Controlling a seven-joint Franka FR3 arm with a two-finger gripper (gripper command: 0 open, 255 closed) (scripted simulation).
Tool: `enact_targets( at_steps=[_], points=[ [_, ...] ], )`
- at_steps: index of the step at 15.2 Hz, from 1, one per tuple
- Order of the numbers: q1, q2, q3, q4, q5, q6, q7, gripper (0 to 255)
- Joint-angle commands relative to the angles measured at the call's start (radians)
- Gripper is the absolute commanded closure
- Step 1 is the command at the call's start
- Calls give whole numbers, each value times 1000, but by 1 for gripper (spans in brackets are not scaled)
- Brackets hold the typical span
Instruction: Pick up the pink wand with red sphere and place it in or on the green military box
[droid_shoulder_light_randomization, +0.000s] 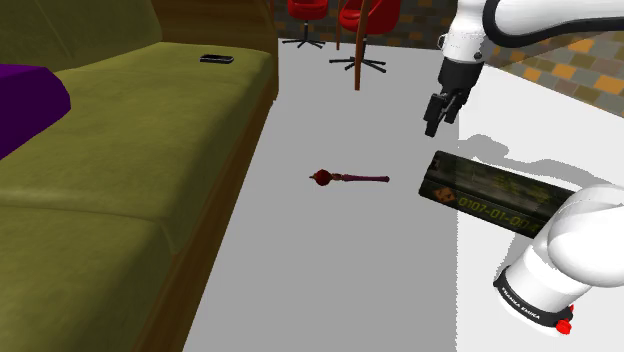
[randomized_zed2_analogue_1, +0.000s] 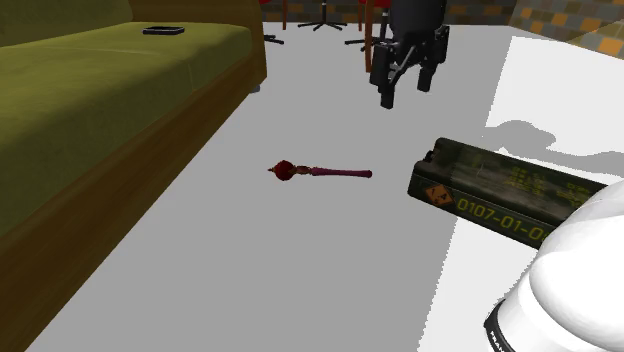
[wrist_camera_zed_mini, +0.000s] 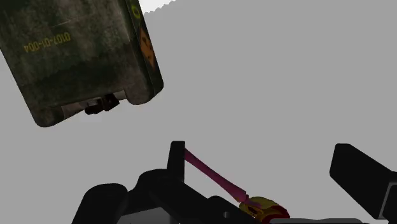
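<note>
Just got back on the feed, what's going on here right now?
The Franka arm's black gripper hangs open in the air, holding nothing. The dark pink wand with its red sphere end lies flat on the grey floor, between the olive sofa and the green military box, touching neither. In the wrist view the wand shows between the spread fingers, not yet grasped.

Quick count: 1 wand (droid_shoulder_light_randomization: 349, 178), 1 green box (droid_shoulder_light_randomization: 495, 197), 1 sofa (droid_shoulder_light_randomization: 120, 150) w/ 1 small flat black item (droid_shoulder_light_randomization: 216, 59) on it, 1 purple cushion (droid_shoulder_light_randomization: 25, 100), 2 red chairs (droid_shoulder_light_randomization: 310, 8) at back, 1 arm (droid_shoulder_light_randomization: 466, 42), 2 fingers (droid_shoulder_light_randomization: 432, 122).
</note>
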Motion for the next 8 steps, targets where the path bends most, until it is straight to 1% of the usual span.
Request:
enact_targets(
  at_steps=[1, 4, 8],
  points=[
    [0, 0, 0, 0, 0, 0, 0, 0],
    [20, 68, -54, -33, -13, 116, -115, 0],
    [51, 184, -122, -51, -16, 267, -271, 0]
  ],
)
